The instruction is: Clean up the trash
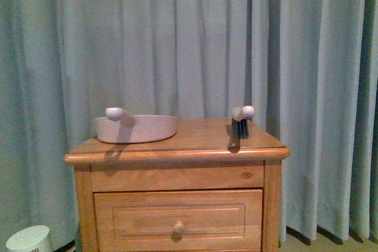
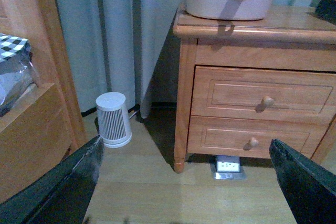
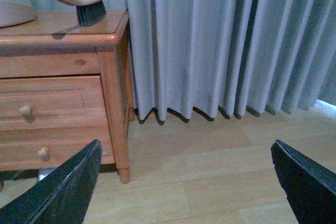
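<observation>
Trash was nowhere in my views; dustpan [image 1: 137, 128] sat nearer my wide-spread left gripper [image 2: 185, 148], brush [image 1: 242, 121] nearer my equally spread right gripper [image 3: 185, 148].

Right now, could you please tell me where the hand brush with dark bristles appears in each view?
Front view: the hand brush rests at the wooden nightstand's right end.
Left wrist view: the hand brush is cut by the frame edge, beyond the pale pink dustpan.
Right wrist view: the hand brush sits on the nightstand corner nearest the curtain.
Shared landmark: the nightstand.
</observation>
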Available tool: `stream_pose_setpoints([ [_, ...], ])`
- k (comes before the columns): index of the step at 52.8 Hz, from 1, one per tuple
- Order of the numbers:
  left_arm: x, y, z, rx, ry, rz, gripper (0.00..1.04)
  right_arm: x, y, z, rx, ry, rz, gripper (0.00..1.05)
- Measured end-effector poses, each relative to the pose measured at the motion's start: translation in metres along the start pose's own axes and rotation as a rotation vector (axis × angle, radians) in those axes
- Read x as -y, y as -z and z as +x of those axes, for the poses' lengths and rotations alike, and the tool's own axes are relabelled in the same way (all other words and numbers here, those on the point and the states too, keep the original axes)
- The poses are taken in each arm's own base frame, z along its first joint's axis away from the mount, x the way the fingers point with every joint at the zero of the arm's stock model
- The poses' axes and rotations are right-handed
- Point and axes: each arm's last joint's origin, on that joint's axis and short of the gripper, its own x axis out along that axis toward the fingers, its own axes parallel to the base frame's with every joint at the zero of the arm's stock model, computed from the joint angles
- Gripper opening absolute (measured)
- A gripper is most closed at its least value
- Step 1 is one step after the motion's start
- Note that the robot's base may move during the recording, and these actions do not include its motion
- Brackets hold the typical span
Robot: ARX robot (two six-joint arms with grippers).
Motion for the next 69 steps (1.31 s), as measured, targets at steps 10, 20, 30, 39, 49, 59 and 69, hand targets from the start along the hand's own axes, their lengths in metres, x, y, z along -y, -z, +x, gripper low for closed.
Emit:
stream_pose_setpoints([
  [10, 0.0, -0.0001, 0.0, 0.001, 0.001, 0.0, 0.97, 0.0, 0.0, 0.0, 0.0, 0.0, 0.0, 0.97],
  [20, 0.0, -0.0001, 0.0, 0.001, 0.0, 0.0, 0.97, 0.0, 0.0, 0.0, 0.0, 0.0, 0.0, 0.97],
  [30, 0.0, 0.0, 0.0, 0.0, 0.001, 0.0, 0.97, 0.0, 0.0, 0.0, 0.0, 0.0, 0.0, 0.97],
  [39, 0.0, 0.0, 0.0, 0.0, 0.0, 0.0, 0.97, 0.0, 0.0001, 0.0, -0.001, 0.0, 0.0, 0.97],
  [49, 0.0, -0.0001, 0.0, 0.001, 0.001, 0.0, 0.97, 0.0, 0.0001, 0.0, -0.002, 0.0, 0.0, 0.97],
  [59, 0.0, -0.0001, 0.0, 0.001, 0.0, 0.0, 0.97, 0.0, 0.0001, 0.0, -0.002, 0.0, 0.0, 0.97],
  [69, 0.0, -0.0001, 0.0, 0.001, 0.0, 0.0, 0.97, 0.0, 0.0001, 0.0, -0.002, 0.0, 0.0, 0.97],
])
